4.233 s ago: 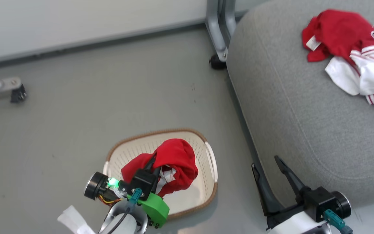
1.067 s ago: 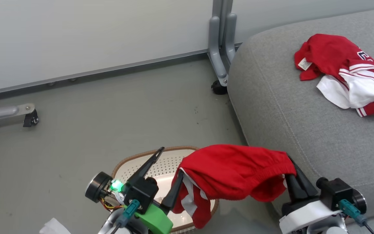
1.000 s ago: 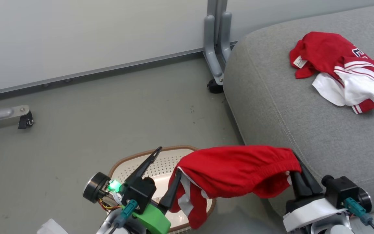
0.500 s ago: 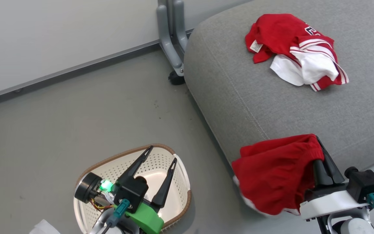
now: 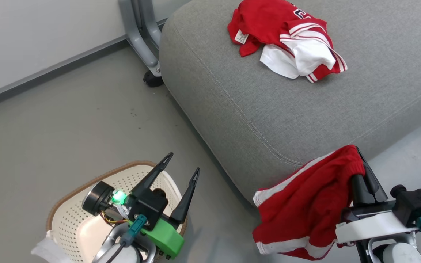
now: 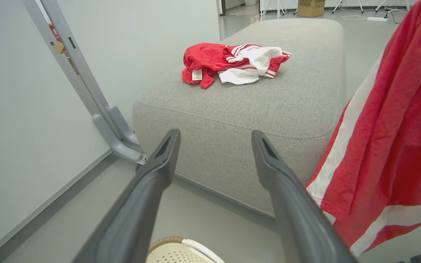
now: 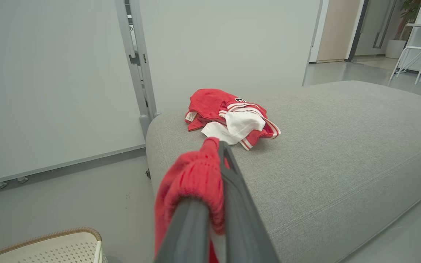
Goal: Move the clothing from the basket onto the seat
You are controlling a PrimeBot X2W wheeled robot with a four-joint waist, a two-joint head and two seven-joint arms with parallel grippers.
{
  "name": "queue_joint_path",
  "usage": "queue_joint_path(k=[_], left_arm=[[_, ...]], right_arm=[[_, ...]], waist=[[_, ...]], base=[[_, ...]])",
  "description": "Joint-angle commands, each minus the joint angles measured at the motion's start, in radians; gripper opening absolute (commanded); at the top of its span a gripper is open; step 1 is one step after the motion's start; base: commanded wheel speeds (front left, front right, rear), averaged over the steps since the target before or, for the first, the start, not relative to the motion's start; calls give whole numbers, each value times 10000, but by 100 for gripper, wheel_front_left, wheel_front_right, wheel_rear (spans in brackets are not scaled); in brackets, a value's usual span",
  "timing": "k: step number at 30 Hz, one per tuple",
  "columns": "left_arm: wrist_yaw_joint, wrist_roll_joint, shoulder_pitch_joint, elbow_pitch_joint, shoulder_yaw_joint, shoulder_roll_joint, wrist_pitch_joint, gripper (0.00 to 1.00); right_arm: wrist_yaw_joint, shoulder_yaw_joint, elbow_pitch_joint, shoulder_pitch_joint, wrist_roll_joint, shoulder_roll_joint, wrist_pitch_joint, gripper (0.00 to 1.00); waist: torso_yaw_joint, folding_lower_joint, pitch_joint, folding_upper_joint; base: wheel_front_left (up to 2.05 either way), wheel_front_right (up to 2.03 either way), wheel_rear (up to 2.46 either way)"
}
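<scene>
Right gripper (image 5: 364,175) jaws are clamping the shorts (image 5: 305,204) by the waistband, so they are hanging free beside the seat (image 5: 269,109) front. Left gripper (image 5: 183,162) is hovering, jaws apart, over the basket (image 5: 68,190).

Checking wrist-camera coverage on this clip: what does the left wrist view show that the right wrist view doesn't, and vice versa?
Left wrist view: the open left pincer, and the shorts hanging with a long white side stripe. Right wrist view: the right pincer shut on the shorts' gathered waistband. Shared: the jersey lying on the seat, the basket at the bottom edge, and the grey frame post.
</scene>
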Motion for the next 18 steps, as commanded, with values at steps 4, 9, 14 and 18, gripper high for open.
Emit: queue_joint_path(k=[4,9,14,18], left_arm=[[-140,181,-378,-177,-122,182,223,100],[-434,395,-888,-563,-379,332,708,100],[-685,646,-1444,-1097,-551,481,1233,100],[-755,827,-1905,-1589,-575,563,1583,100]], right_arm=[[-14,-10,-423,-665,664,51,-31,0],[-14,-290,-970,-2432,1230,-679,-31,0],[-13,-1017,-1254,-4981,1627,-1713,-31,0],[-14,-1719,-1059,-7377,1350,-3258,-31,0]], waist=[[-277,0,708,0],[-88,0,1757,0],[278,0,3114,0],[773,0,4225,0]], base=[[0,0,0],[0,0,0],[0,0,0],[0,0,0]])
